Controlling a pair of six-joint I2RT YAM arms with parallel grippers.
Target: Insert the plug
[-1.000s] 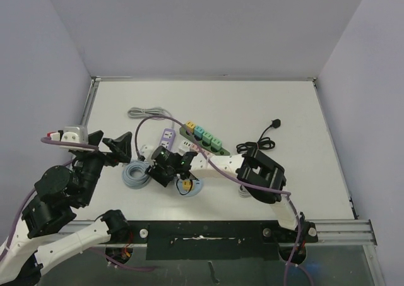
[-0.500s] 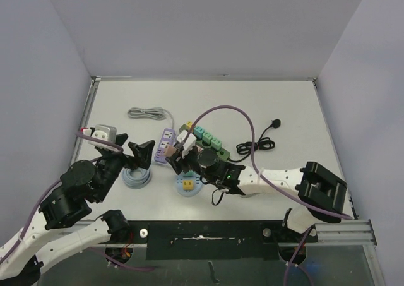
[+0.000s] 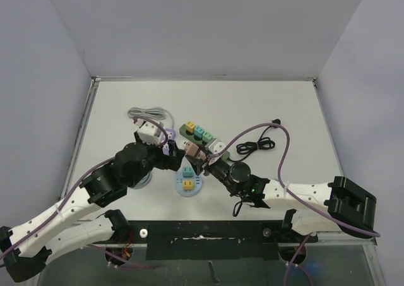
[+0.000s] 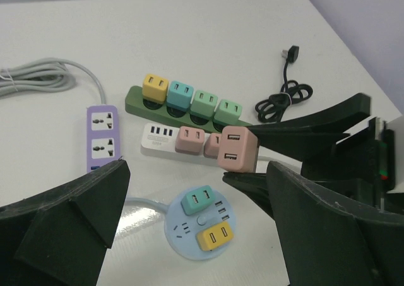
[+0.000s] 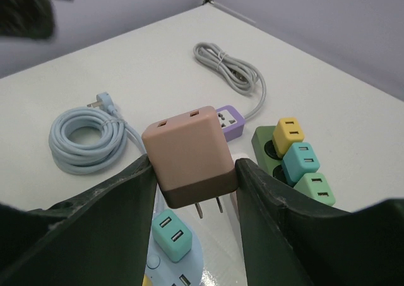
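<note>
My right gripper (image 5: 194,167) is shut on a pink plug (image 5: 189,152), prongs pointing down, held above the round blue power strip (image 5: 197,256). In the top view the right gripper (image 3: 201,162) holds the pink plug (image 3: 194,152) just above and right of the round strip (image 3: 179,190). The strip carries a teal and a yellow plug and shows a free socket (image 4: 182,228). My left gripper (image 3: 176,162) is open and empty, its fingers (image 4: 69,216) spread. The left wrist view shows the pink plug (image 4: 238,148) too.
A green strip (image 3: 187,131) with several coloured plugs, a white strip (image 4: 154,137) with two pink plugs and a purple strip (image 4: 102,137) lie behind. A coiled blue cable (image 5: 88,137), a grey cable (image 3: 148,113) and a black cable (image 3: 259,141) lie around.
My left arm has swung in from the left edge to the middle. My right gripper has carried the pink plug rightward to just above the strip.
</note>
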